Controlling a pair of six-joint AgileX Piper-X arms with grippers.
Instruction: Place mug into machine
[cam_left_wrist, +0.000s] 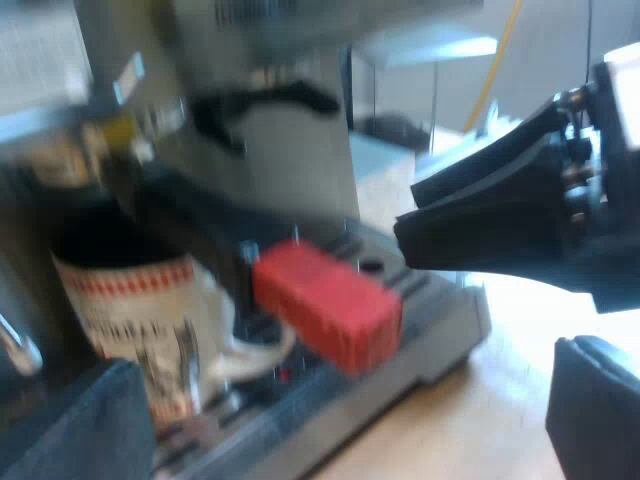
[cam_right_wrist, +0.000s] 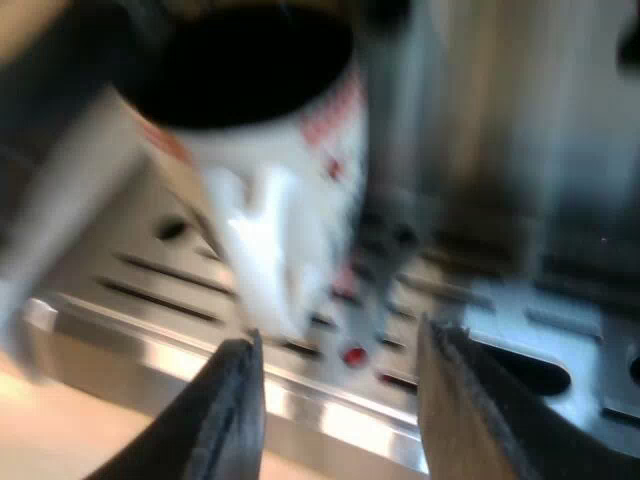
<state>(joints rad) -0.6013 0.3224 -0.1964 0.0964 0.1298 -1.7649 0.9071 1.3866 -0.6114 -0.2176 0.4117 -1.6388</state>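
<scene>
My right gripper (cam_right_wrist: 340, 410) holds its two black fingers well apart with nothing between them, just before the white ceramic mug with red pattern (cam_right_wrist: 290, 180), whose handle points toward it. My left gripper (cam_left_wrist: 340, 400) is also wide and empty. The mug stands upright on the slotted metal drip tray (cam_right_wrist: 150, 290) of the silver espresso machine (cam_left_wrist: 290, 150). Its inside looks dark; whether it holds liquid I cannot tell. The red block end of the holder's handle (cam_left_wrist: 325, 305) sticks out just beside the mug.
</scene>
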